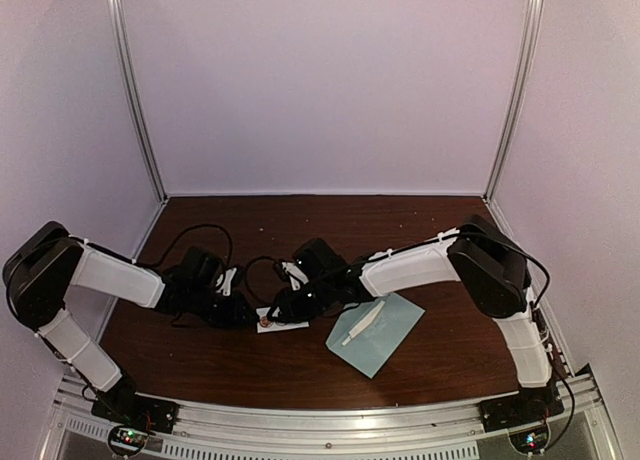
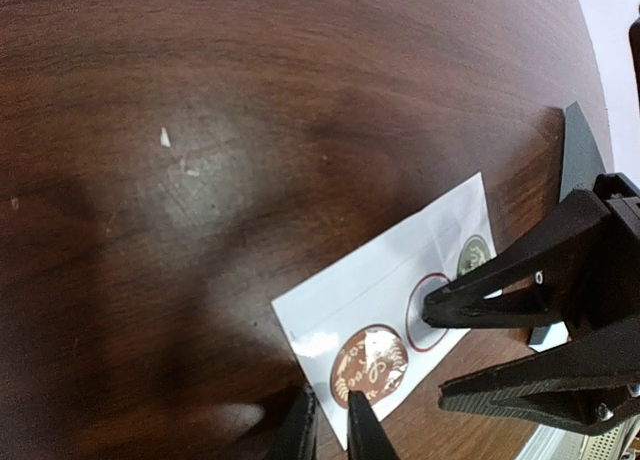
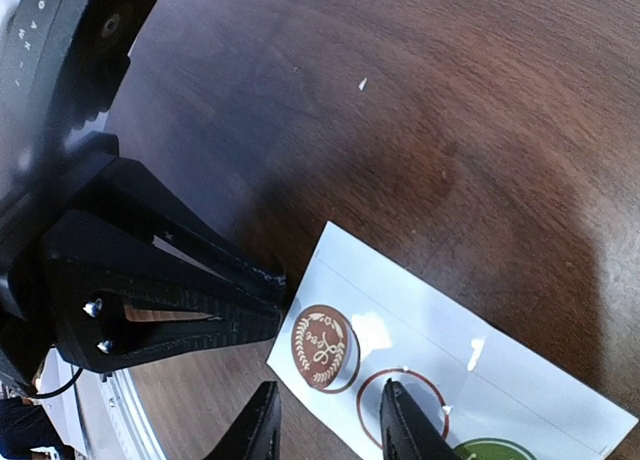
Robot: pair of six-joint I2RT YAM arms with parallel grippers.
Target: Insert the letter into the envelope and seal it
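The left arm point(image 1: 110, 275) is rising from its base to a bent elbow at the far left, and its forearm is reaching low toward the middle of the table point(image 1: 300, 230). The left gripper point(image 2: 332, 432) is staying close over the wood. Its jaws are nearly together, with only a thin gap, and one corner of the sticker strip point(image 2: 385, 295) is lying in this gap. I cannot tell if they are really pinching it.

The strip is lying flat in front of both pairs of jaws. A brown sticker point(image 3: 323, 347) is sitting nearest to the left jaws, then an empty ring point(image 2: 416, 288), then a green sticker point(image 2: 473, 253).

The right gripper point(image 3: 330, 405) is facing the left one from the opposite side. Its jaws are standing apart. One finger is resting on the empty ring, and the other is lying off the strip, over the bare wood.

The envelope point(image 1: 395, 325) is lying flat behind the right jaws, on the side of their wrist, well apart from the left jaws. A narrow white piece point(image 1: 362, 324) is lying on top of it. What is inside the envelope I cannot tell.

The right arm point(image 1: 420, 265) is bending at a high elbow on the far right, and its forearm is stretching over the far corner of the envelope.
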